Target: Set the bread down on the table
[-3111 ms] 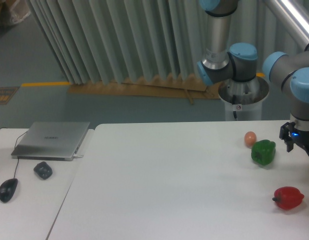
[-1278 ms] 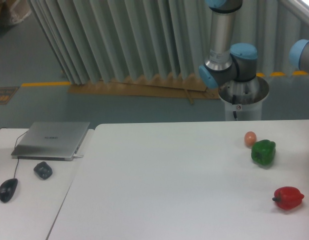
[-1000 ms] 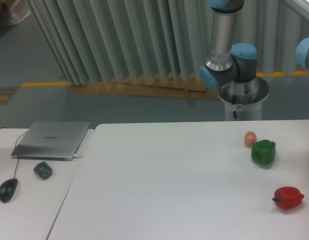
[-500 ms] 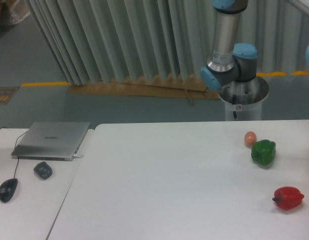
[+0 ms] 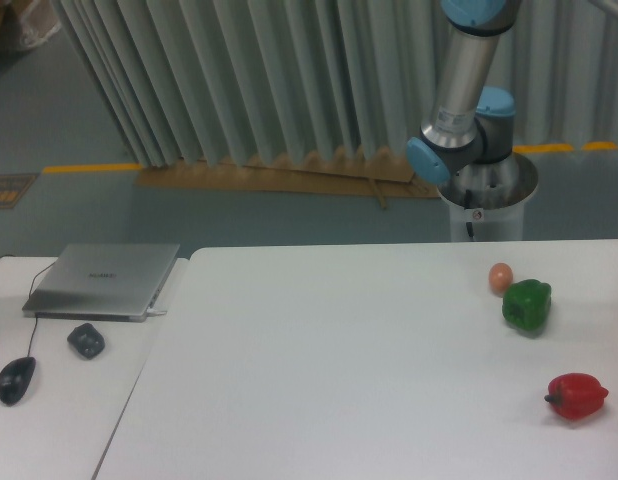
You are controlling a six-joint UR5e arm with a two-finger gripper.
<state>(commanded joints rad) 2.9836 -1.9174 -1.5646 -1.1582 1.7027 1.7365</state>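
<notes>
White surface (image 5: 339, 370) with arm base (image 5: 486, 195) behind it.
We see a green pepper (image 5: 526, 304), orange ball (image 5: 501, 277) and red pepper (image 5: 576, 396) at right; bread and gripper lie outside our view.

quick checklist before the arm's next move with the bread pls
1. Bread in view: not ok. No loaf shows on the table or elsewhere.
2. Gripper in view: not ok. Only the arm's base and lower links show; its state is out of frame.
3. Bread held: cannot tell, since the gripper is out of frame.
4. Free spot on the table: ok. The middle and left are bare; the egg, green pepper and red pepper sit at the right.
5. Items steady: ok. All three rest on the surface.
6. Side desk: ok. Laptop and mouse lie off the table.
</notes>
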